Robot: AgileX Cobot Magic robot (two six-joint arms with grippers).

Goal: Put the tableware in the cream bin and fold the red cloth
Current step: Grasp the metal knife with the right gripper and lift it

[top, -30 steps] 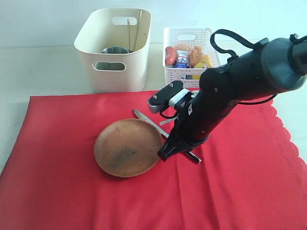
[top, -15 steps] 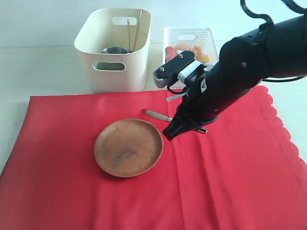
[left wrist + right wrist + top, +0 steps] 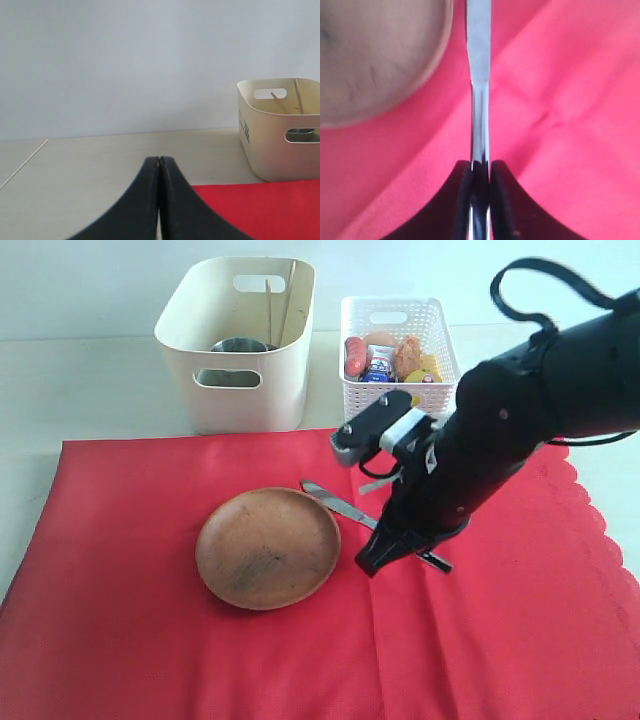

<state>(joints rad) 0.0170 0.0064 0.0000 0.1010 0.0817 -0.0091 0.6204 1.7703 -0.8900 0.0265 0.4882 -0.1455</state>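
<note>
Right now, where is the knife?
In the exterior view the knife is pinched in the right gripper, just right of the wooden plate, over the red cloth.

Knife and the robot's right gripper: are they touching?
Touching. The right wrist view shows the right gripper with both jaws pressed against the metal table knife, no gap either side.

A pale cream worktop (image 3: 90,380) carries the whole scene, matte and smooth, and runs back to a plain wall (image 3: 100,290) that meets its far edge in one straight line. The wall is whitish and uniform; in the left wrist view it reads as a flat grey-blue. In that same view a thin dark seam (image 3: 24,162) crosses the worktop at a slant. The light is soft and even, and shadows on the worktop are faint.
</note>
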